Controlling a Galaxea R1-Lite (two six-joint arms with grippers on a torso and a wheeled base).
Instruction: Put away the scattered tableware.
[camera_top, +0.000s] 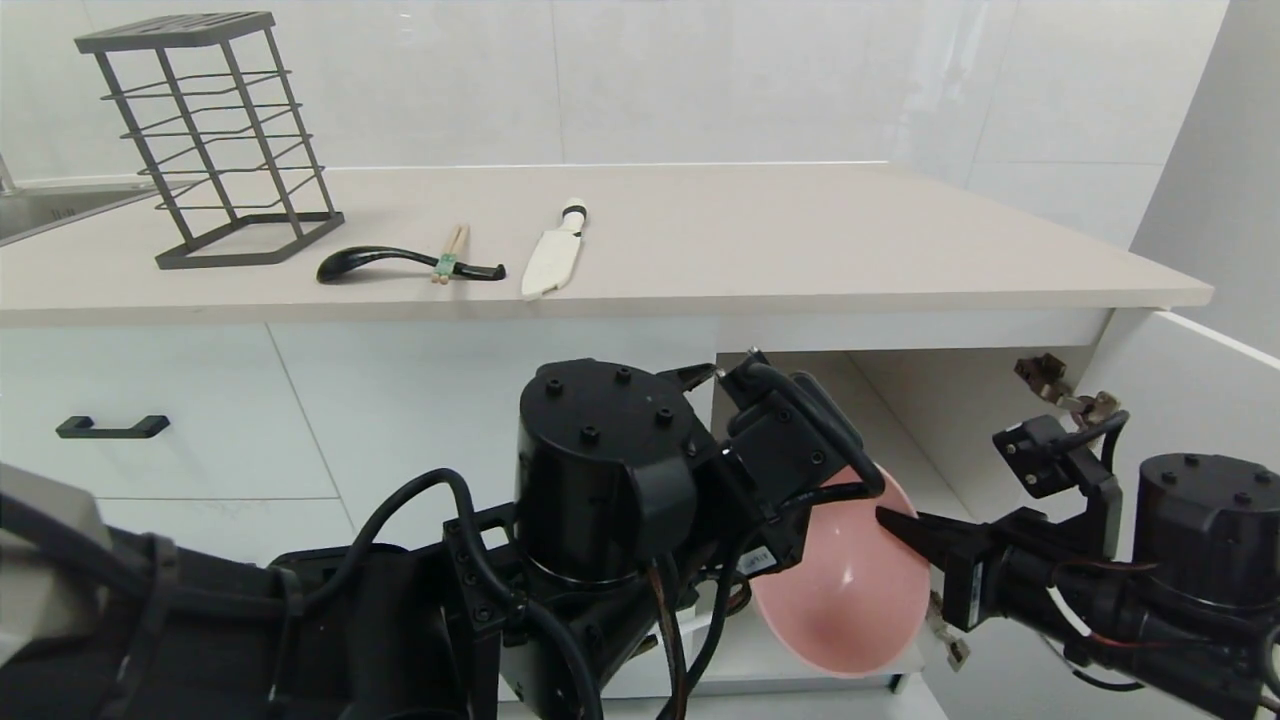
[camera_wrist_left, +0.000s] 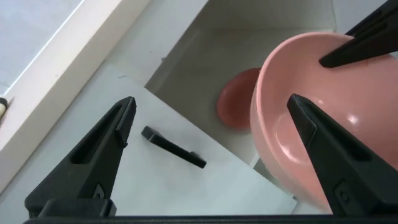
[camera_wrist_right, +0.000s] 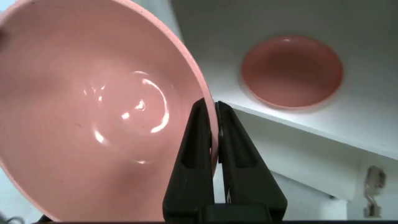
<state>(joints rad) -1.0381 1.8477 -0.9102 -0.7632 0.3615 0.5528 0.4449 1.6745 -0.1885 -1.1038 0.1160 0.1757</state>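
Surface (camera_top: 800, 230): the wire rack (camera_top: 210, 140) stands at the left. The black ladle (camera_top: 370, 262), chopsticks (camera_top: 450, 256) and white knife (camera_top: 553, 260) lie loose beside it, not yet stowed.

Left gripper (camera_wrist_left: 211, 106): fingers spread apart, holding nothing, next to the pink bowl (camera_top: 850, 590).

Right gripper (camera_wrist_right: 213, 106): fingers clamped across the bowl's rim. This hold tilts the bowl at the open cabinet (camera_top: 960, 420), probably to set it beside the pink plate (camera_wrist_right: 292, 71) on the shelf (camera_wrist_right: 373, 112).

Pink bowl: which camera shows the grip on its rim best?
The right wrist view: the pink bowl sits close, its rim pinched in the right tool, one finger each side. The head view shows it side-on, partly behind the left arm. The left wrist view shows part of its inside beyond the open left tool.
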